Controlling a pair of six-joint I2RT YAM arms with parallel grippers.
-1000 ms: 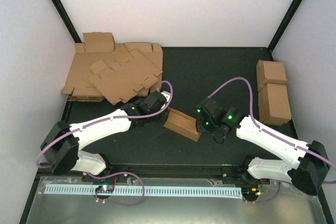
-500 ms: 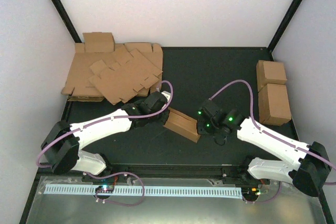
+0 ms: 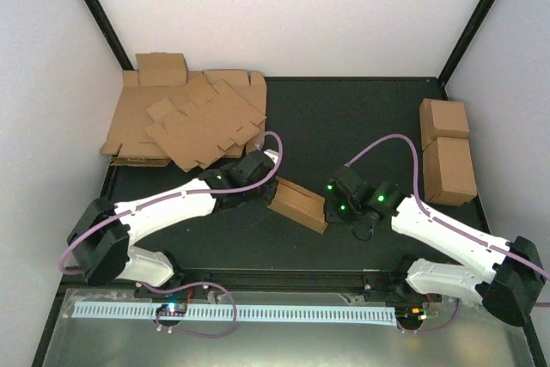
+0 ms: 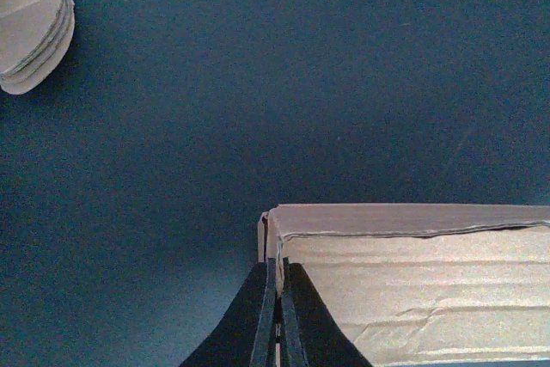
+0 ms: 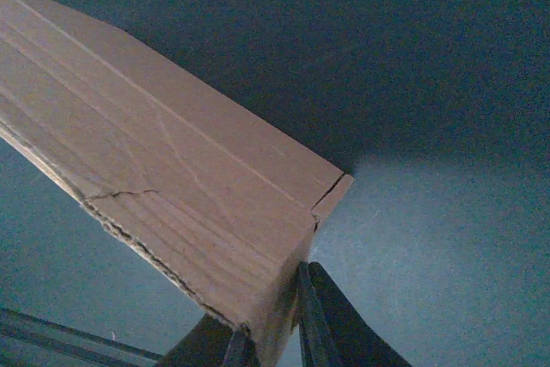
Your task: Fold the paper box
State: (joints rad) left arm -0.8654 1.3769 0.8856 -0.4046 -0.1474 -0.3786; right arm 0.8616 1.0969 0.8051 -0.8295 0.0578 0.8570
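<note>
At the far left of the black table [image 3: 361, 118] lies a heap of flat brown cardboard sheets [image 3: 185, 118], well apart from the work. Just right of it, the left gripper [image 4: 277, 298] has its black fingers pressed together on the thin end wall at the left end of the paper box [image 3: 298, 202]. This plain brown, long, shallow die-cut cardboard trough sits near the table's middle between the two arms, its long axis slanting from upper left to lower right in the overhead view.

At the box's right end, the right gripper [image 5: 275, 333] stands narrow, one finger on each side of the end panel. It looks pinched there, though the finger under the board is mostly hidden, so firm contact is hard to confirm. Farther right, near the table's edge, stand two blocky brown cardboard cuboids [image 3: 447, 148], one behind the other.

The box should handle as very light and only moderately stiff. It is thin corrugated board that bends readily along its scored lines and creases or tears elsewhere, and the right wrist view already shows a ragged, cracked edge. The matt paper surface should not slip between pads. Good places to hold are the short end walls close to a corner, where two folds brace each other. Pinching mid-span on a long wall would likely buckle it.
</note>
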